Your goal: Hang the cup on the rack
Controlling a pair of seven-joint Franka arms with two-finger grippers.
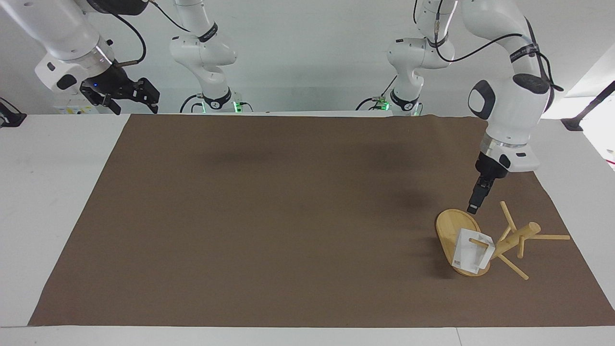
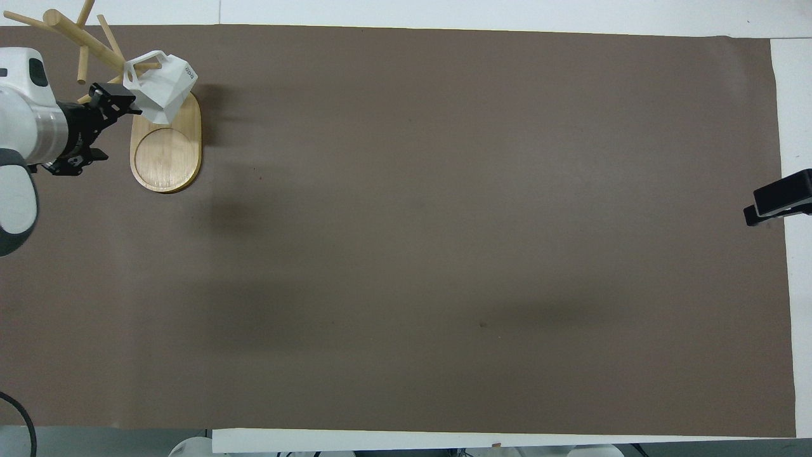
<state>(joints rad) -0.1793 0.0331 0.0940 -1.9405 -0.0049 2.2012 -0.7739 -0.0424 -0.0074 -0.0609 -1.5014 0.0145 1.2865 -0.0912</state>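
Observation:
The white faceted cup (image 1: 472, 253) hangs by its handle on a thin peg of the bamboo rack (image 1: 515, 238), over the end of the oval base (image 1: 449, 225) that is farther from the robots. In the overhead view the cup (image 2: 163, 86) sits on a peg beside the rack's post (image 2: 81, 39) and above the base (image 2: 166, 152). My left gripper (image 1: 473, 208) is open and empty, raised over the base's edge and apart from the cup; it also shows in the overhead view (image 2: 120, 101). My right gripper (image 1: 144, 93) is open and waits at the right arm's end of the table.
A brown mat (image 1: 288, 216) covers most of the white table (image 1: 53, 192). Several bare pegs (image 1: 552, 237) stick out from the rack toward the left arm's end. My right gripper's tips (image 2: 771, 206) show at the mat's edge in the overhead view.

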